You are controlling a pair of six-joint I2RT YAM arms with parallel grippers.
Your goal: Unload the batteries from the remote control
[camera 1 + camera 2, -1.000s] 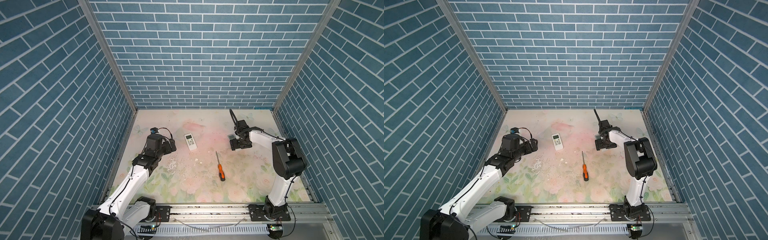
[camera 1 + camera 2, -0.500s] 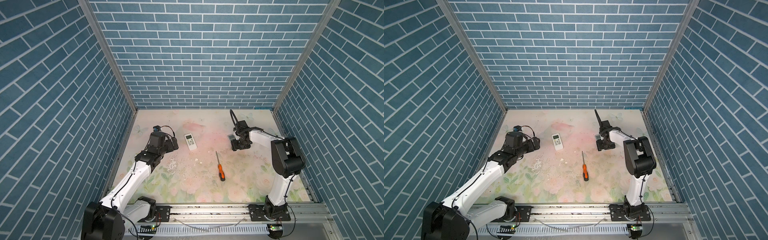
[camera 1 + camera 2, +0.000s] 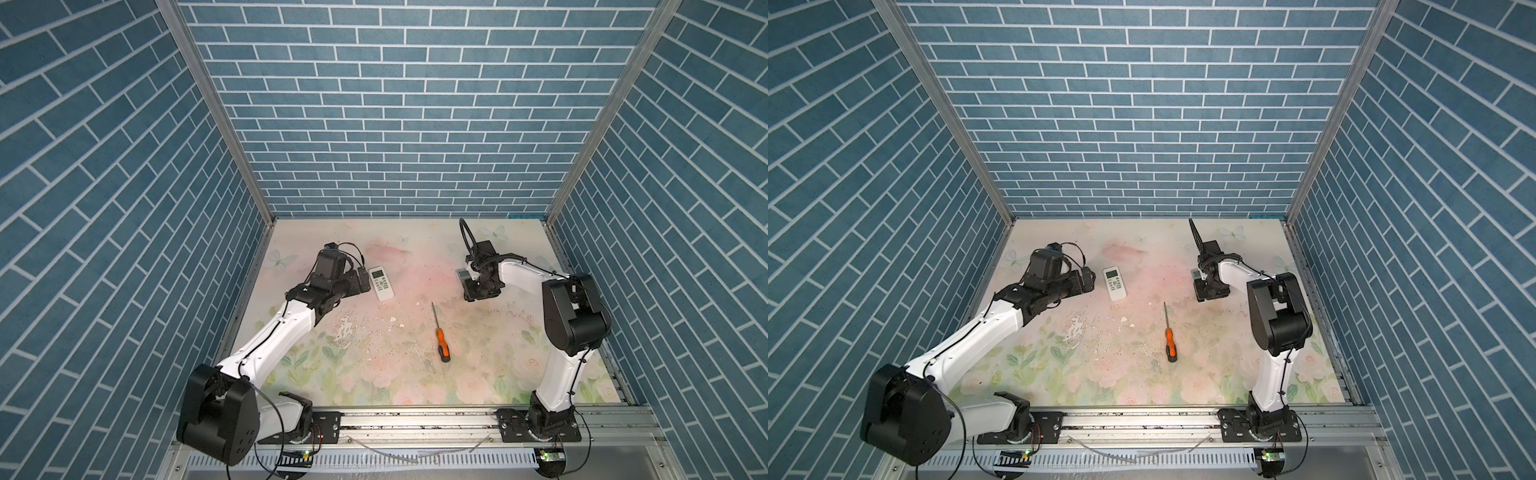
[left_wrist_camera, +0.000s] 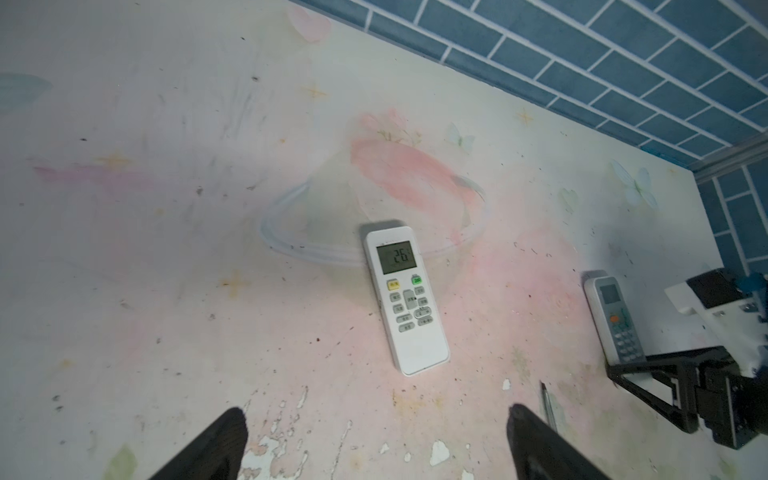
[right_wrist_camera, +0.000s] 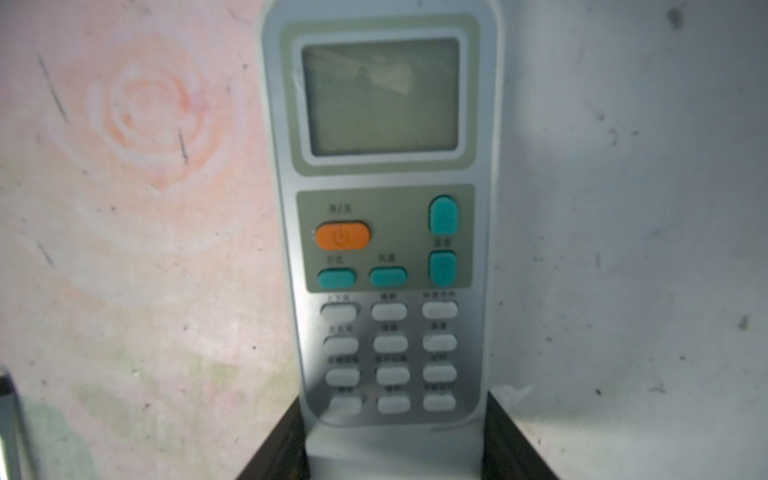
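nearest the arm bases, the slim screwdriver with the orange handle (image 3: 443, 347) lies alone on the scuffed, flower-printed surface (image 3: 374, 374), exactly where it lay a second ago.

a little farther in, the white left arm (image 3: 282, 332) has stretched forward. the left jaws now hang just short of the white slab-shaped plastic remote with the lit display (image 4: 405, 299). they stand wide apart and hold nothing. that remote has not shifted.

at about the same depth on the other side comes the real change. the right jaws have drawn in on the near end of the grey plastic remote with the orange power button (image 5: 386, 249). in the right wrist view the dark fingers (image 5: 282, 449) now press against both of its long edges, clamped on it. it seems to rest on the surface still, though i cannot tell whether it has begun to lift.

the batteries show in no view. both remotes lie buttons up, so any cells would be hidden on the undersides, and the white one's glowing digits suggest its cells are still in place. i judge the task barely begun: a hold on the grey remote is only now secured, and it likely needs turning over before anything can come out.
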